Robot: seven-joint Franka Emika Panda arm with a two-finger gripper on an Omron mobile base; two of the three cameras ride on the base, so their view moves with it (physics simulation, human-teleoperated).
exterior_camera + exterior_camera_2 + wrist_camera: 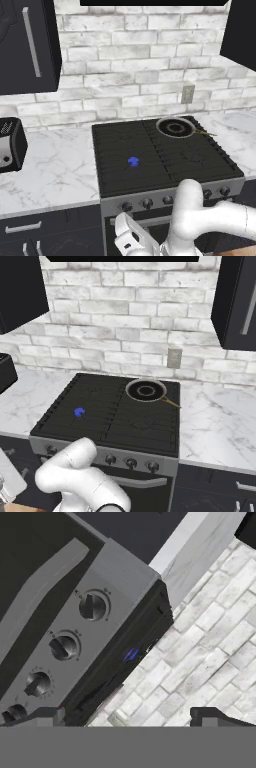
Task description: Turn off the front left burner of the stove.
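Flame, small and blue, burns on the front left burner [133, 161] of the stove [165, 150], so by what shows here the task is not yet done. The burner lies on the near left quarter of the black cooktop, and its blue spot is also visible from the hand view as a streak along the edge of the grates.

The hand [127, 714] sits low in front of the stove's grey front strip, its fingers spread wide with nothing between them. It touches no knob. In the hand view a row of dark round knobs runs along the strip: one knob [93, 606], a second [64, 647], a third and a fourth beside it. Which of them governs the front left burner I cannot tell from the pictures; judging by position, one near the left end of the strip seems likely. What is left: bring the spread fingers around that knob, close on it, and turn it until the flame goes out.

As for containers, a round silver-rimmed pan [175, 127] stands on the far right grate, its thin handle pointing right. It looks empty. A black-and-silver toaster [11, 144] stands on the marble surface [55, 170] well left of the stove.
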